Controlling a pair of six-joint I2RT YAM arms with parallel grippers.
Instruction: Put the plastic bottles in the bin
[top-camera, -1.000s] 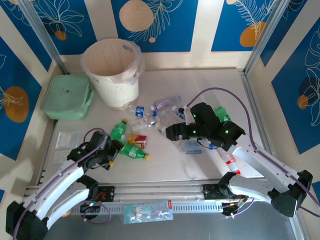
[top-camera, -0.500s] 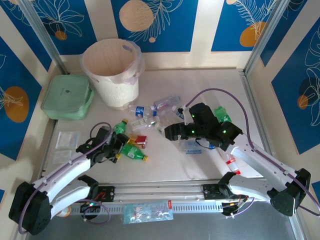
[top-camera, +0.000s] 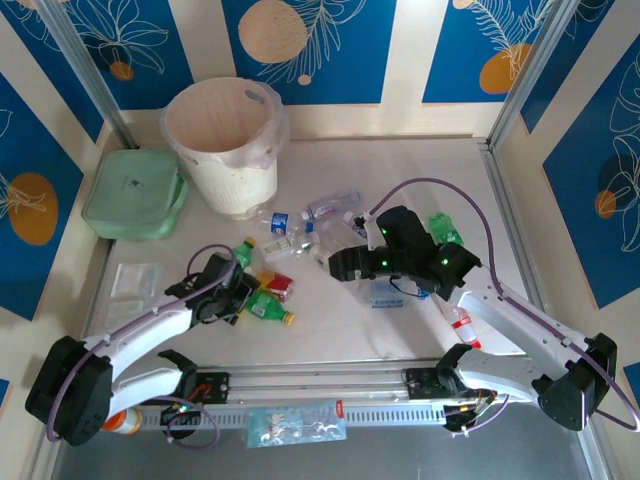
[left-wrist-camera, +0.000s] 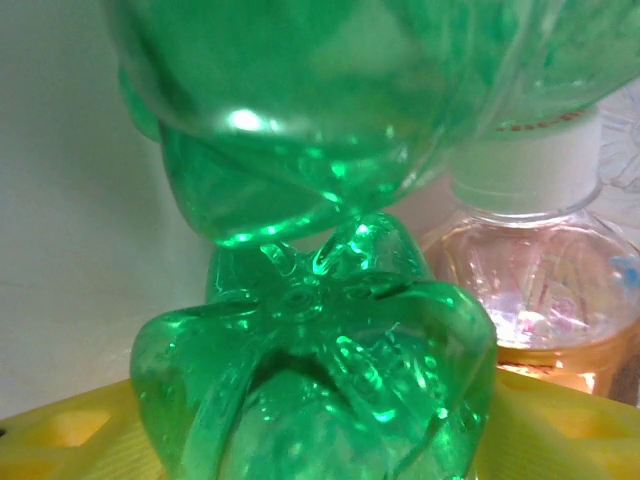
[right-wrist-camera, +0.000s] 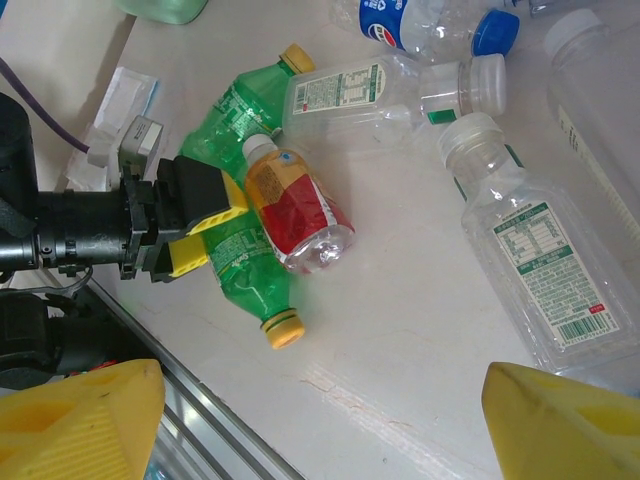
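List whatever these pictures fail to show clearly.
- Left wrist view: the green bottle sits so close to the lens that it blurs, so it is unclear whether the left gripper grips it.
- Top view: the right arm covers most of a second green bottle.
- Right wrist view: the right edge cuts off a clear bottle.
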